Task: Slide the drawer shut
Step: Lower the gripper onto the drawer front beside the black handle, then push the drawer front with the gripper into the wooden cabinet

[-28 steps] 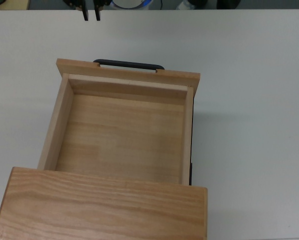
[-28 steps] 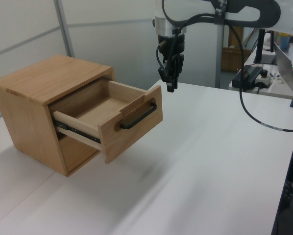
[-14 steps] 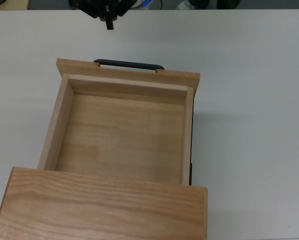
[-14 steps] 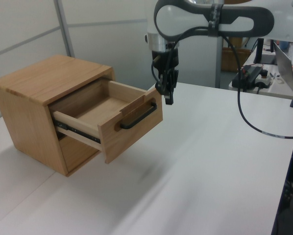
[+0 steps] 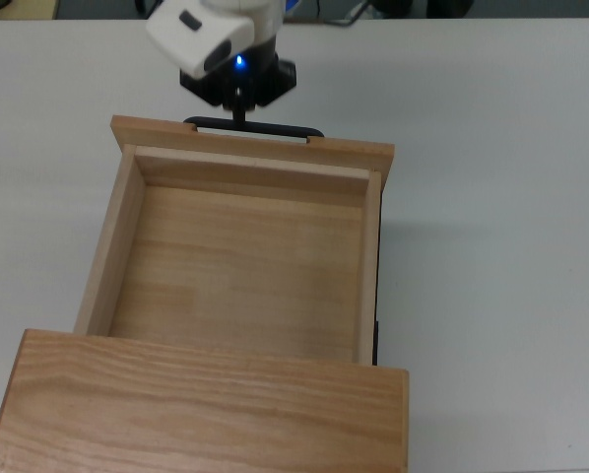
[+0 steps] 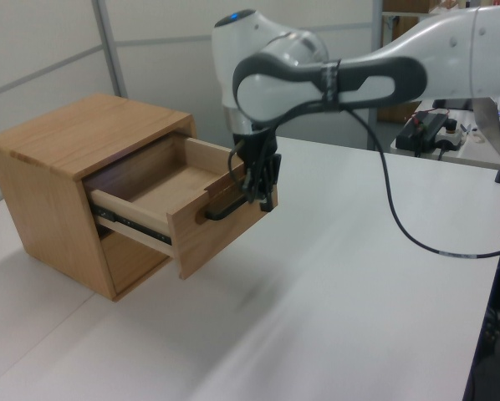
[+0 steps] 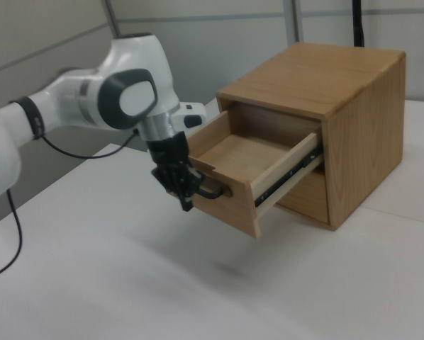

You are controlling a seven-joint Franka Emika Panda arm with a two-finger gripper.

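White counter, drawer [image 5: 237,258] pulled well out of the cabinet [image 6: 74,134], and the hand [image 6: 262,185] sits right against the handle [image 5: 255,128] on the front panel's outer side, fingers pinched shut, so the push goes straight back toward the cabinet.

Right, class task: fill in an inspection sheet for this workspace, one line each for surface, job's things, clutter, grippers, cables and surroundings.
Surface: white table, bare around the cabinet.
Job's things: drawer pulled well out of the wooden cabinet, empty inside; its black handle faces the arm.
Clutter: nothing seen on the table near the cabinet.
Grippers: gripper right at the handle in front of the drawer's front panel; contact cannot be told.
Cables: a black cable hangs from the arm over the table.
Surroundings: grey wall panels behind; a side desk with equipment at the left view's right.
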